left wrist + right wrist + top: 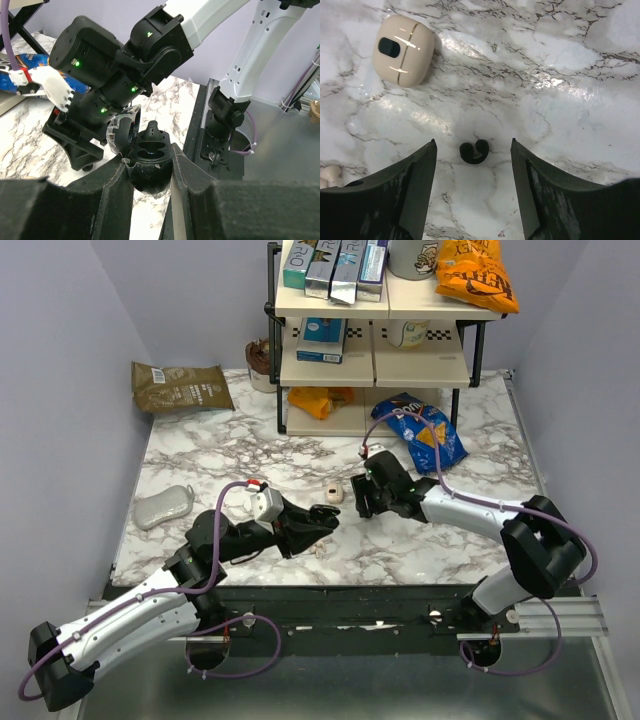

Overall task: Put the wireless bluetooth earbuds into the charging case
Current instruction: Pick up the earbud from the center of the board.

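1. The right gripper [472, 142] hangs low over the white-and-grey marble table [250, 455], its fingers spread and pinching nothing.
2. A tiny glossy black C-shaped earbud [473, 151] lies on the marble between those fingers and touches neither.
3. A pale beige pebble-shaped plastic case [402, 50] lies shut at 10 o'clock of that bud, well apart. It shows a dark oval window and a thin gold line, with no wording on it.
4. A cream-white earbud [329, 173] sits at 9 o'clock, cut off by the picture's left edge.
5. The left gripper [148, 161] has its fingers pressed in on a glossy black rounded case [148, 175], held off the table. The case's lid [121, 134] stands open at 10 o'clock.
6. A second black earbud [151, 132] stands in that open case, at 12 o'clock of its well.
7. From above, the beige case lies at 9 o'clock of the right gripper, just beside it.
8. At 12 o'clock stands a shelf rack [375, 365] with boxes and an orange snack bag [478, 275]. A blue snack bag [428, 432] lies at its foot and a brown pouch [180, 387] at 10 o'clock. Most of their print is too small to read.
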Controlling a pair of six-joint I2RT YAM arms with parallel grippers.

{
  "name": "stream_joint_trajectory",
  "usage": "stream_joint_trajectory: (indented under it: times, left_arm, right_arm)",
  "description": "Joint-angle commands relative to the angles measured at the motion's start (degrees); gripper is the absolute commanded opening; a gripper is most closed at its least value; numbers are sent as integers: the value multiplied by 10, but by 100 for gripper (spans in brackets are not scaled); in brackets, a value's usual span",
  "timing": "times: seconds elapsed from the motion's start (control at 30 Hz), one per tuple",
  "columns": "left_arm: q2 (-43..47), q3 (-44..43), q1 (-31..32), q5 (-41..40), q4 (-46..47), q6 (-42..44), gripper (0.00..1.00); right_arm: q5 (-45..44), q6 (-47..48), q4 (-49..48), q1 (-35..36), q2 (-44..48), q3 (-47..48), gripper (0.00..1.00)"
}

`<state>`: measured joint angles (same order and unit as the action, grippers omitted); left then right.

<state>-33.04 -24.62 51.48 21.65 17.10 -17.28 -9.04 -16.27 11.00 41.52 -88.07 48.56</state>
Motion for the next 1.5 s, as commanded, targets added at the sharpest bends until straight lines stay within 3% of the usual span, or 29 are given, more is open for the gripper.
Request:
stream_joint_trajectory:
  times: [0.0,0.33,0.8,1.0,1.13,1.23,1.47]
  left_arm:
    - [11,3,4,-2,6,2,0]
    - [13,3,5,-10,3,3,0]
    - [11,2,10,-16,-1,1,0]
    - [13,3,11,-21,-8,3,0]
    - [10,4,12,-19,-6,3,0]
    - [11,3,12,-18,-7,3,0]
    - [10,3,13,-20,-8,4,0]
  right_arm:
    - [28,-20,7,-3,27,-7,70]
    - [22,-105,-3,-4,66,-59,53]
    - [10,-149,-36,-25,65,-112,43]
    - [2,-135,-39,-48,56,-104,31]
    - [16,-121,-42,-50,35,-91,10]
    - [34,-120,-54,-50,31,-91,1]
    - [63,-116,-75,-50,12,-88,1]
